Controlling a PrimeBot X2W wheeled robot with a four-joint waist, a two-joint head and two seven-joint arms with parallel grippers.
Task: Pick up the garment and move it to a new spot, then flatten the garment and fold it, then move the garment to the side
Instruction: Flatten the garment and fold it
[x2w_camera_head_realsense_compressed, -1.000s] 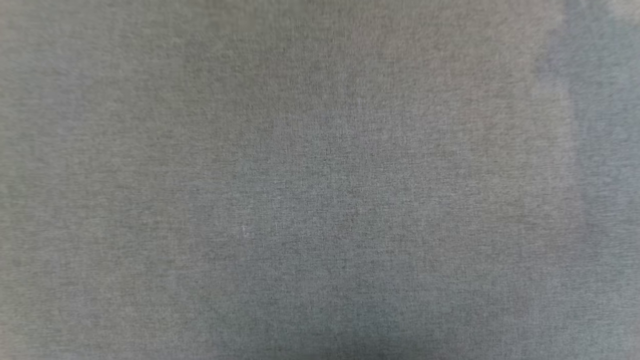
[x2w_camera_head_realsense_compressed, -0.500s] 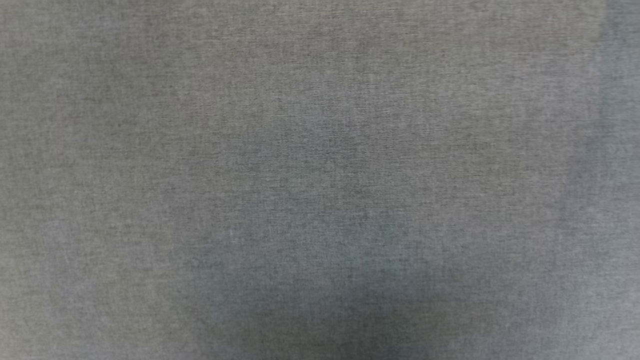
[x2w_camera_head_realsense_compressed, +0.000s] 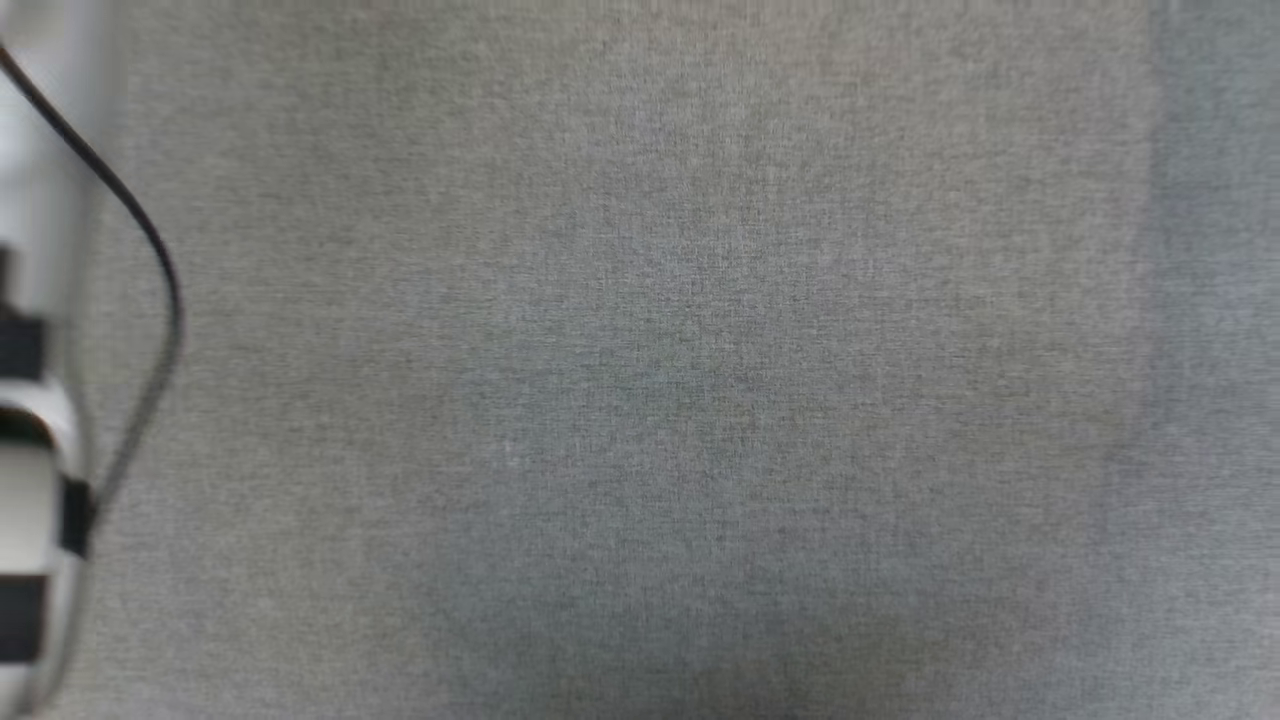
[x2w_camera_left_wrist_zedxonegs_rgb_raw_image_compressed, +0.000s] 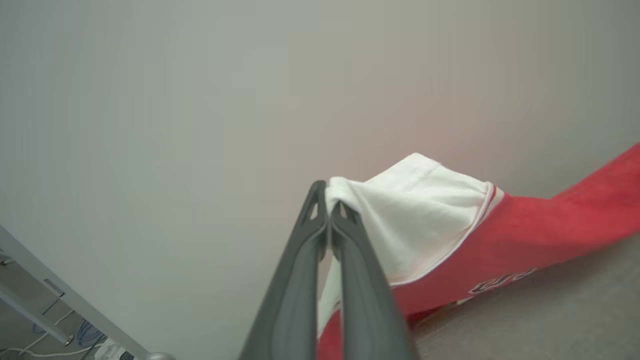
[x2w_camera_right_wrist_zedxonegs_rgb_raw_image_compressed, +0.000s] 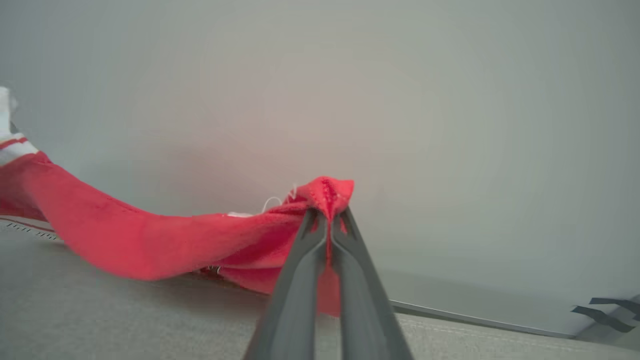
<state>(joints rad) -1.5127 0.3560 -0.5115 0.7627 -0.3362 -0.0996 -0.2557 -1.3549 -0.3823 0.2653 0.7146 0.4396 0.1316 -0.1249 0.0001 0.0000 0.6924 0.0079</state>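
Left gripper (x2w_camera_left_wrist_zedxonegs_rgb_raw_image_compressed: 328, 200): two long, matte dark-grey fingers (x2w_camera_left_wrist_zedxonegs_rgb_raw_image_compressed: 295, 295), broad at the base and tapering to slim tips, each with a small triangular cut-out just behind the tip. Right gripper (x2w_camera_right_wrist_zedxonegs_rgb_raw_image_compressed: 327, 217): same pattern, dark-grey fingers (x2w_camera_right_wrist_zedxonegs_rgb_raw_image_compressed: 367, 305) with matching cut-outs; surfaces smooth, no legible markings. Head view, left edge: blurred pale arm casing (x2w_camera_head_realsense_compressed: 25, 490), white with black bands across it. A thin black cable (x2w_camera_head_realsense_compressed: 177, 318) loops alongside it into a black fitting.

- A grey woven cloth surface (x2w_camera_head_realsense_compressed: 640, 360) lay flat.
- A plain pale wall (x2w_camera_left_wrist_zedxonegs_rgb_raw_image_compressed: 200, 100) stood behind it.
- White frame bars (x2w_camera_left_wrist_zedxonegs_rgb_raw_image_compressed: 65, 295) crossed the left wrist view's lower left corner, loose cables (x2w_camera_left_wrist_zedxonegs_rgb_raw_image_compressed: 50, 345) beneath them.
- Dark strips (x2w_camera_right_wrist_zedxonegs_rgb_raw_image_compressed: 605, 307) lay at the right wrist view's lower right.
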